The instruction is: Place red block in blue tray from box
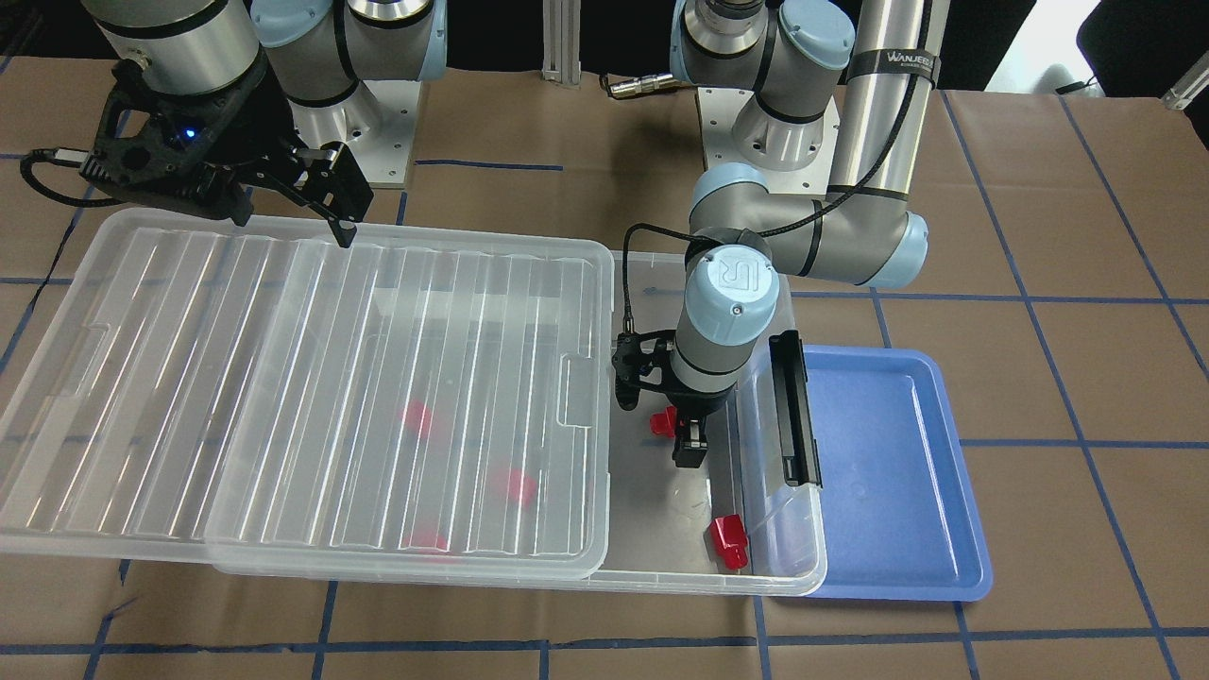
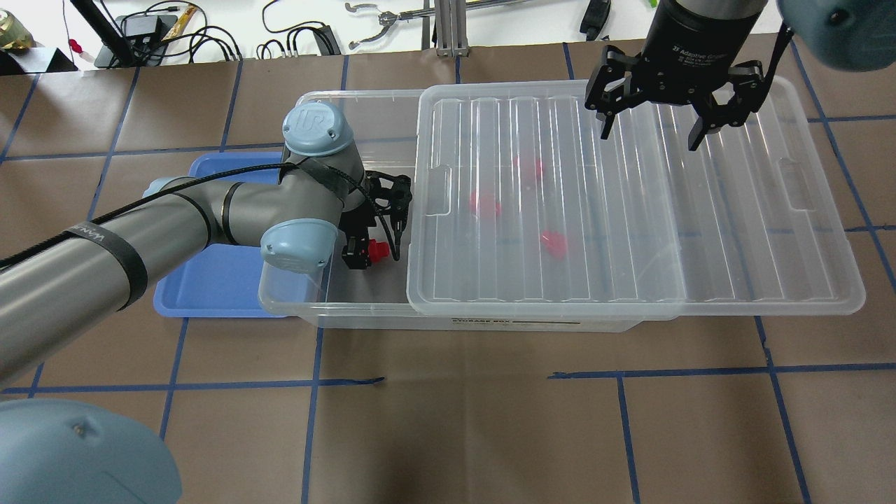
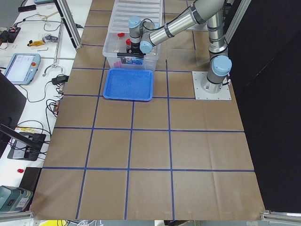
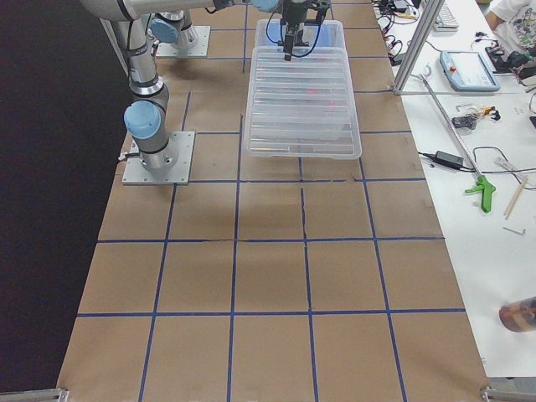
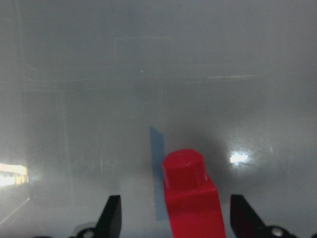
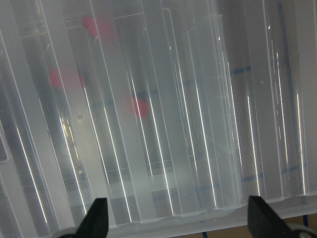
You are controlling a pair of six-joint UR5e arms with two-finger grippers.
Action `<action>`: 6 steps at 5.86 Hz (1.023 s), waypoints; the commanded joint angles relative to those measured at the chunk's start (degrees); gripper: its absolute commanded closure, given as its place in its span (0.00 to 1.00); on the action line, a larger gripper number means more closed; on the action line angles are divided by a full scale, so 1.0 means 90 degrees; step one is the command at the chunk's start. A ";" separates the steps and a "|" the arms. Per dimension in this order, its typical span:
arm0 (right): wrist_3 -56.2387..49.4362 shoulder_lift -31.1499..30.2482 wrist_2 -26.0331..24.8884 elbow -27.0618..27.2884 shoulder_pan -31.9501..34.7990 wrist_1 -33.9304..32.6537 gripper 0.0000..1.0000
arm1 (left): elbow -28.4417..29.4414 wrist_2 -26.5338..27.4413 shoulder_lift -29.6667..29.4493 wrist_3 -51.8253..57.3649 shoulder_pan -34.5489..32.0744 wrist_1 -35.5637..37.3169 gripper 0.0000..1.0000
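Observation:
The box (image 1: 661, 574) is a clear bin with its ribbed lid (image 1: 283, 378) slid aside, leaving the end by the blue tray (image 1: 888, 472) uncovered. My left gripper (image 1: 682, 436) is down inside that uncovered end. It is open, with a red block (image 1: 664, 422) lying on its side between its fingers; the left wrist view shows the red block (image 5: 190, 198) with gaps on both sides. Another red block (image 1: 728, 542) lies near the box's front corner. Three more red blocks (image 2: 484, 203) show blurred under the lid. My right gripper (image 2: 651, 129) is open and empty above the lid's far edge.
A black clip handle (image 1: 793, 406) stands on the box's short end wall, between my left gripper and the blue tray (image 2: 210, 280). The lid (image 2: 630, 210) overhangs the box on the robot's right. The table is brown paper with blue tape lines.

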 commanded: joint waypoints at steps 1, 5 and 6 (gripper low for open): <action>0.0000 -0.0007 0.0000 0.0001 -0.0006 0.0008 0.00 | 0.0005 -0.0005 0.0021 -0.0011 0.0022 -0.0001 0.77; -0.0010 -0.0007 -0.0010 0.0001 -0.0006 0.0017 0.00 | 0.0510 -0.0112 0.0966 -0.0283 0.0110 -0.0796 0.94; -0.0097 -0.0007 -0.0019 0.0001 -0.0006 0.0017 0.00 | 0.0958 -0.0083 0.1229 -0.0265 0.0100 -0.1672 0.95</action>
